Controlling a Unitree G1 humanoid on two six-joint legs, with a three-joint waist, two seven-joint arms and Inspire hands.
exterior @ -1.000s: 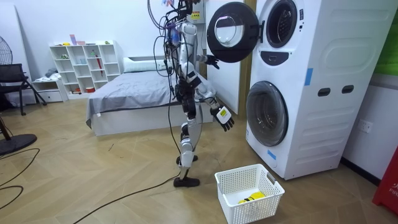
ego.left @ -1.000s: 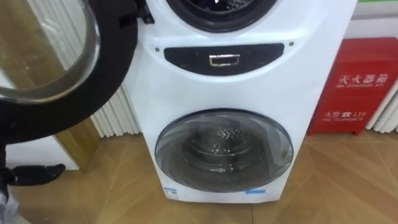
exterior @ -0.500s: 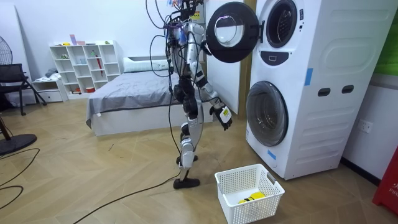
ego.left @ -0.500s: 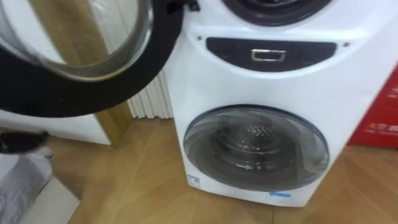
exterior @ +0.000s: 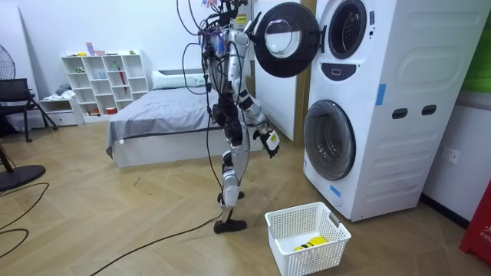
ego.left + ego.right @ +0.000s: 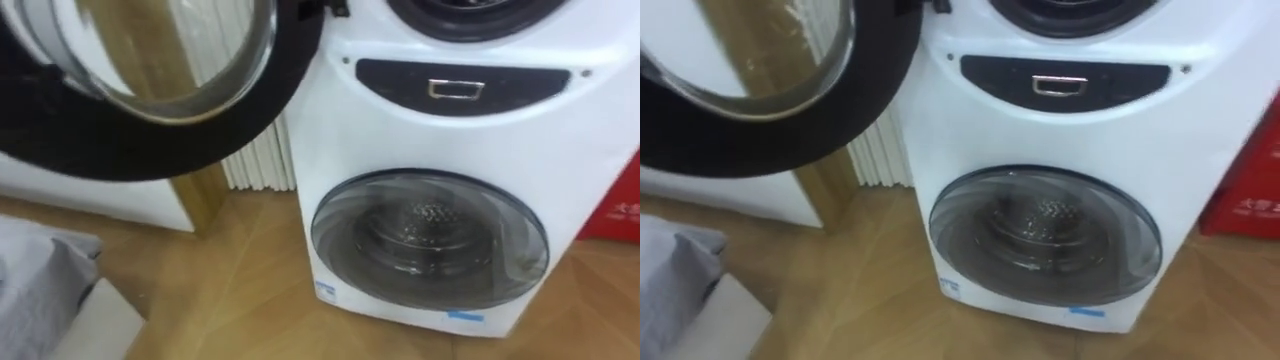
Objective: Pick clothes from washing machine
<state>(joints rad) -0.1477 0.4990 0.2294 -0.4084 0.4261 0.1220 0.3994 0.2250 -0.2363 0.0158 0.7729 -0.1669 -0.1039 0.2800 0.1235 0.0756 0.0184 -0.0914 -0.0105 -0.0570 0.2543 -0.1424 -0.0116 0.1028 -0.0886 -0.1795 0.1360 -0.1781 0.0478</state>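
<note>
Well, a yellow item has come out of the washing machine [image 6: 440, 130] already. Its upper door [image 6: 130, 100] hangs wide open, swung out to the robot's left, so the way in is clear. The upper drum mouth [image 6: 475, 8] shows as a dark sliver in the eye view, and I cannot see any clothes in it. The lower window [image 6: 430, 250] is closed, with bare metal behind the glass.

What has changed over the last second is mostly the robot's left arm, which has risen, and its gaze. The whole eye view has slid, so the machine now sits further right and a grey corner of the bed [image 6: 40, 280] has come in at the lower left. That is the head turning, not the things moving. The dark left hand that showed low in that view a second ago has gone from it. From where I stand, the left hand [image 5: 250, 32] seems raised beside the door's rim, too small for me to tell how its fingers are set.

The right hand [image 5: 270, 143] has drawn in a little by the thigh, fingers loose and holding nothing.

The white basket [image 5: 285, 244] waits on the floor beside the robot, with the yellow item [image 5: 311, 244] inside. I judge the reach into the drum is done, and pushing the door shut comes next.
</note>
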